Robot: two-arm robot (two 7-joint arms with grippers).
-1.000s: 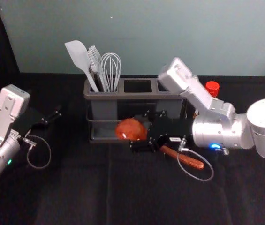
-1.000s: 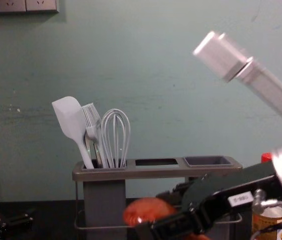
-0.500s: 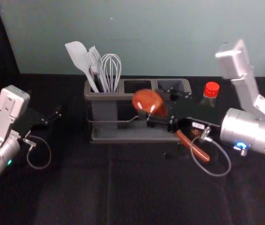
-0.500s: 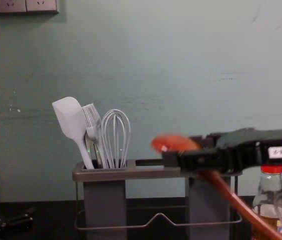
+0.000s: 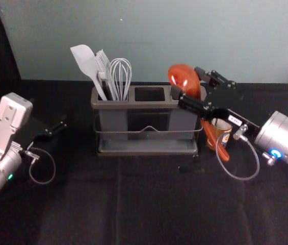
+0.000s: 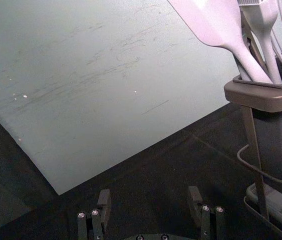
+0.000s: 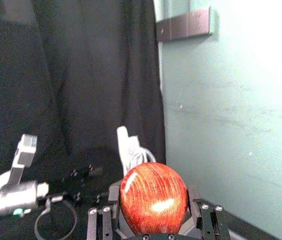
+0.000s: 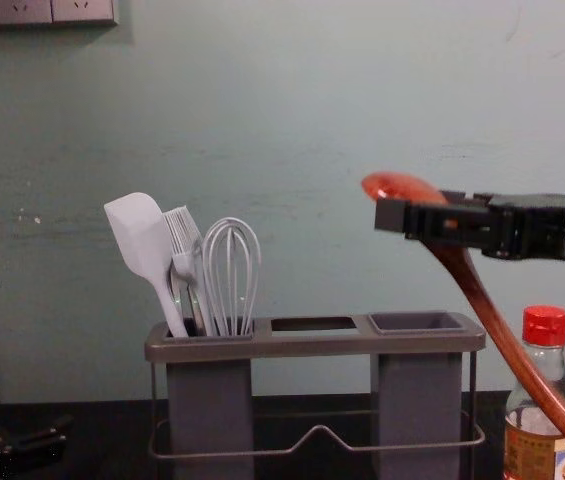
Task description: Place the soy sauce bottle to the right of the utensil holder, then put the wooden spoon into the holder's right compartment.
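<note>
Above holder (image 5: 151,104), labelled right end effector (image 5: 188,82) grips spoon (image 5: 181,76).

Gap betw. R hand (image 5: 187,82) & R compt. (image 8: 417,390), whisk (image 8: 232,275) & spatula (image 8: 138,236) up from L compt. (image 8: 209,400), bottle (image 8: 532,452) just R of holder (image 8: 312,345)

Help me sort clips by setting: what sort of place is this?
Likely a robot lab staged as a kitchen, given the silver right robot arm, the black cloth-covered table and the grey rectangular utensil holder.
</note>
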